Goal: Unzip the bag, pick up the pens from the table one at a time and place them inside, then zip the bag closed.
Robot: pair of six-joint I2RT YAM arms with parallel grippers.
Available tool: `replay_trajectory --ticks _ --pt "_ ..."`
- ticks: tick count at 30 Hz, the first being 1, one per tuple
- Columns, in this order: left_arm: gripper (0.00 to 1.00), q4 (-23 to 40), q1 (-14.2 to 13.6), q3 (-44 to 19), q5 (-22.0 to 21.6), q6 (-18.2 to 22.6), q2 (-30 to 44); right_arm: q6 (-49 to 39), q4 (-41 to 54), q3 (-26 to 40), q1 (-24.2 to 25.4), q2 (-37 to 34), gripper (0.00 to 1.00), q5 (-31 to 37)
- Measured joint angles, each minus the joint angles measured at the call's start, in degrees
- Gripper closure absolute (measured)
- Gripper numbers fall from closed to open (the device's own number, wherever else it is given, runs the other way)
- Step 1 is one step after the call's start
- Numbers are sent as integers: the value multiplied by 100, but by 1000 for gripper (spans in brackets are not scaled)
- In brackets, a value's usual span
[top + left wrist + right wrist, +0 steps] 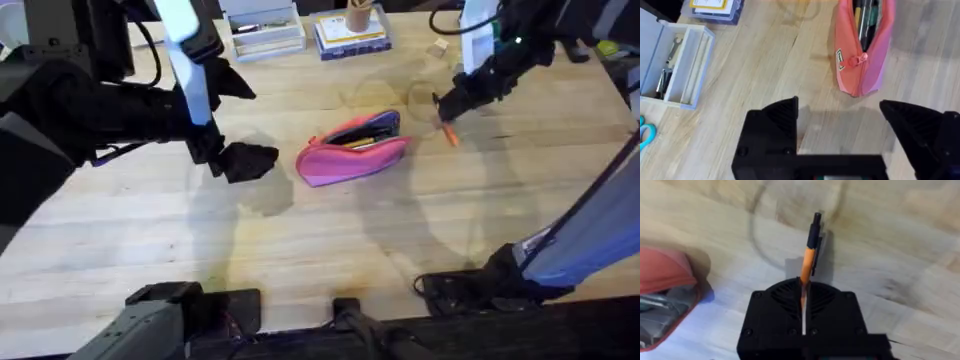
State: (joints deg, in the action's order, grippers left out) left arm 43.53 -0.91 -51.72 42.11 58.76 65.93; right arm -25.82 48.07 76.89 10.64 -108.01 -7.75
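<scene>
Right claw (804,292): its two fingers are pressed together on the pen (809,255), holding it near its orange end. The black tip sticks out forward, past the fingers. In the overhead view the claw (447,113) is above the tabletop (300,250), just beside the bag's far end.

Left claw (840,130): its fingers stand wide apart and hold nothing. It hangs over bare wood, with the bag's zipper end just ahead of it.

Bag (353,147): it lies on the tabletop between the two claws, already unzipped. Other pens show inside through the mouth. The zipper pull (860,58) sits at the end that faces the left claw.

Risk, grip: I judge the hold as narrow, because only a short part of the pen is between the fingers. If the tip touches the fabric, the pen may turn or slip out.

Risk, opening: the mouth is a slim slit and partly full. If the pen comes across it and not along it, it may rest on the edge and roll off to the tabletop.

Risk, bag moving: nothing holds the bag now. A push from the pen could slide it toward the left claw.

Risk, zipping: a pen that stays proud of the mouth could block the zipper later.
</scene>
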Motion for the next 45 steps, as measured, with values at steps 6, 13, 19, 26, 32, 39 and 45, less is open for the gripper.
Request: replay_trajectory --ticks 6,13,19,26,32,39,45 --pt "8 0 0 0 2 0 0 176 -8 321 -29 238 970 -71" --pt "7 0 -2 0 0 0 0 103 -11 600 -330 932 970 -430" --pt "8 0 0 0 2 0 0 -620 -2 609 -770 1337 970 -1265" --pt "8 0 -2 0 2 0 0 -1971 3 609 -1278 1663 970 -2407" --pt "8 -1 -1 0 1 0 0 -3070 127 609 -1664 1730 970 -3202" --pt "8 0 0 0 2 0 0 -4258 1144 609 -2066 1729 970 -3427" --pt "8 0 -1 0 1 0 0 -4822 1574 609 -2218 1727 970 -3127"
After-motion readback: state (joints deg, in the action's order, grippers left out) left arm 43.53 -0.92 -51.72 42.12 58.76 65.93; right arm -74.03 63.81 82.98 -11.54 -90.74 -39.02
